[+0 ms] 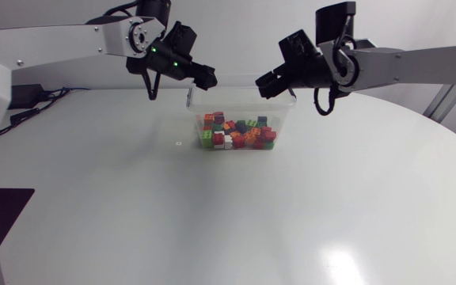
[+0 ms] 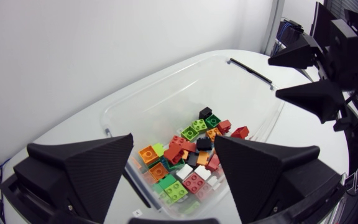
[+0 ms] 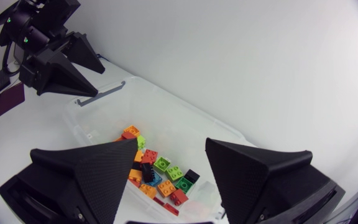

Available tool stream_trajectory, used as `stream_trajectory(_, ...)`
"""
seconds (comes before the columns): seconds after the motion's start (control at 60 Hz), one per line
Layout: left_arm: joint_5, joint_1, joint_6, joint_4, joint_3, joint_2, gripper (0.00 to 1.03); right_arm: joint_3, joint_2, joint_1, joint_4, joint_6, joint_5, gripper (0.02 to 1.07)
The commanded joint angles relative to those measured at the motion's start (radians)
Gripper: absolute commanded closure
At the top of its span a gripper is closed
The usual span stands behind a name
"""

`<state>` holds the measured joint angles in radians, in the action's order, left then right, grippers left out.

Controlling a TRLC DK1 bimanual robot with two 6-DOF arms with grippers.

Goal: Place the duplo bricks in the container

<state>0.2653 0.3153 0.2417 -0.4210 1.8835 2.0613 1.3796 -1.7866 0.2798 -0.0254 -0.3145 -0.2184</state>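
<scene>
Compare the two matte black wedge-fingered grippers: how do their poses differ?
The left gripper hangs over the clear plastic container at its left rear corner; the right gripper at its right rear corner. The left gripper's arm enters from the left, the right gripper's from the right. Both are open and empty, above the multicoloured duplo bricks.

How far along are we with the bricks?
Done: the duplo bricks sit piled inside the container; none shows loose on the table. In hand: nothing; left hand and right hand hang open above the container. Left: apparently nothing to pick up.
</scene>
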Motion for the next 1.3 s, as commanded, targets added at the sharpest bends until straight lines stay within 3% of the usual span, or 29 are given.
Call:
stream_trajectory(0.0, 0.012, -0.022, 0.042, 0.004, -0.087, -0.139, 0.05, -0.080, 0.116, -0.007, -0.007, -0.024, 0.025, 0.20)
stream_trajectory(0.35, 0.005, -0.128, 0.125, 0.059, -0.455, -0.523, 0.05, -0.406, 0.555, -0.096, -0.051, -0.037, 0.162, 0.18)
stream_trajectory(0.7, -0.069, -0.156, 0.143, 0.195, -0.885, -0.986, 0.05, -0.682, 0.964, -0.176, -0.024, -0.047, 0.238, 0.18)
stream_trajectory(0.917, -0.067, -0.225, 0.143, 0.252, -1.094, -1.234, 0.05, -0.812, 1.198, -0.197, 0.028, -0.047, 0.264, 0.18)
stream_trajectory(1.283, -0.081, -0.275, 0.128, 0.312, -1.419, -1.624, 0.05, -0.978, 1.500, -0.219, 0.135, -0.049, 0.263, 0.15)
